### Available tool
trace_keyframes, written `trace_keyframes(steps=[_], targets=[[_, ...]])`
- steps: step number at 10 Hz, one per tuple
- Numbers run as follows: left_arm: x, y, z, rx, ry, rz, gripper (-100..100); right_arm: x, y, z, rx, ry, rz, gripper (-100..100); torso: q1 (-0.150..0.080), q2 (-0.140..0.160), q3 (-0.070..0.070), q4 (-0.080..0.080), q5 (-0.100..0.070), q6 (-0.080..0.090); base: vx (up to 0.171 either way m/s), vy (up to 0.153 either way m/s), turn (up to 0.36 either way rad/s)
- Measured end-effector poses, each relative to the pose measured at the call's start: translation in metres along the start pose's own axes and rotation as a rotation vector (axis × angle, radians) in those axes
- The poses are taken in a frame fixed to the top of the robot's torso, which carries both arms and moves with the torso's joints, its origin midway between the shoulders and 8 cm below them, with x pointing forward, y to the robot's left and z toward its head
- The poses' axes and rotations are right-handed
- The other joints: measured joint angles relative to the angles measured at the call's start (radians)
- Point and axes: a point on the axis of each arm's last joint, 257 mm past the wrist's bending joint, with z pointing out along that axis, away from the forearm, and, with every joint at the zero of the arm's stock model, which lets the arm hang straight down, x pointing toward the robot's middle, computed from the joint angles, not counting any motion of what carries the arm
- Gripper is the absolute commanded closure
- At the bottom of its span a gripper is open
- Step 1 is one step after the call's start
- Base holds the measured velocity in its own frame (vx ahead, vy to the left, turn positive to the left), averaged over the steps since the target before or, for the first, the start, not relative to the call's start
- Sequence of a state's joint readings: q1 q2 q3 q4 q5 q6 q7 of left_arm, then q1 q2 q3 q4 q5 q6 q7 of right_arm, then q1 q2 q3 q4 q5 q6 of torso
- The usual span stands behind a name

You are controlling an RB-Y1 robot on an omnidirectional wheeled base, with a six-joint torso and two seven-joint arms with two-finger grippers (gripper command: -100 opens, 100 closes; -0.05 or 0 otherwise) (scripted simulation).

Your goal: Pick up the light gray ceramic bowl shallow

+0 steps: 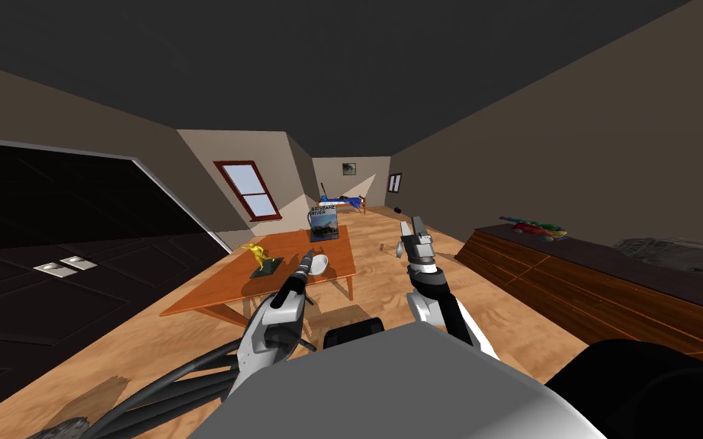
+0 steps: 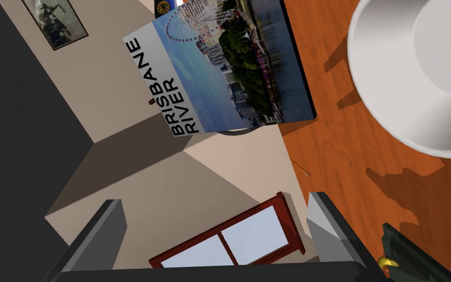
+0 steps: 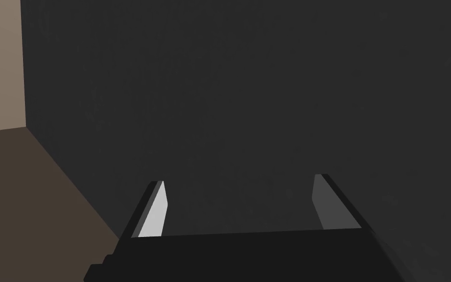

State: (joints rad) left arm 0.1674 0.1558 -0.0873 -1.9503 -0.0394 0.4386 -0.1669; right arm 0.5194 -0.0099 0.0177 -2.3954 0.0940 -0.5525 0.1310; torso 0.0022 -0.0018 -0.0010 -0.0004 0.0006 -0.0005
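The left gripper has its two blade fingers spread wide apart with nothing between them, and it reaches out low over the orange-brown wooden table. The bowl, shallow and pale grey to white, sits on the tabletop just to the right of the fingertips. It lies outside the gap between the fingers, and the wrist view shows bare wood between it and the nearer finger. It stands upright, and its smooth inside and flat bottom face the camera. Beyond the bowl, at the far edge of the table, a book stands on end. Its cover shows a riverside city with a big wheel and the words BRISBANE RIVER. To the left of the gripper, a small yellow figurine in a running pose stands on a dark base, well apart from the bowl. The right gripper is raised over the wooden floor, to the right of the table. Its fingers are also parted and hold nothing. Farther right, a long dark wooden sideboard runs along the wall, with some brightly coloured toys at its far end. On the far wall behind the table there is a window with a red frame.
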Motion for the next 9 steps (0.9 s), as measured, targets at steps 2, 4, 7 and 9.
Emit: trace_keyframes(steps=[2, 4, 7, 9], targets=[[0.007, 0.017, 0.003, -0.059, 0.021, -0.002, -100, 0.0, 0.0, 0.0, 0.0, 0.0, 0.0, 0, 0.0, -0.001, 0.0, 0.0, 0.0, 0.0, 0.035, 0.029, -0.014], [0.017, 0.035, 0.007, -0.122, 0.043, -0.003, -100, 0.0, 0.0, 0.0, 0.0, 0.0, 0.0, 0, 0.0, -0.001, -0.001, 0.0, 0.0, 0.0, 0.039, 0.028, -0.016], [0.03, 0.062, 0.005, -0.217, 0.077, -0.004, -100, 0.0, 0.0, 0.0, 0.0, 0.0, 0.0, 0, 0.0, -0.001, -0.001, 0.0, 0.0, 0.0, 0.039, 0.033, -0.011], [0.034, 0.082, 0.004, -0.284, 0.099, -0.002, -100, 0.0, 0.0, 0.0, 0.0, 0.0, 0.0, 0, 0.0, -0.002, -0.001, 0.0, 0.0, 0.0, 0.064, 0.041, -0.014]])
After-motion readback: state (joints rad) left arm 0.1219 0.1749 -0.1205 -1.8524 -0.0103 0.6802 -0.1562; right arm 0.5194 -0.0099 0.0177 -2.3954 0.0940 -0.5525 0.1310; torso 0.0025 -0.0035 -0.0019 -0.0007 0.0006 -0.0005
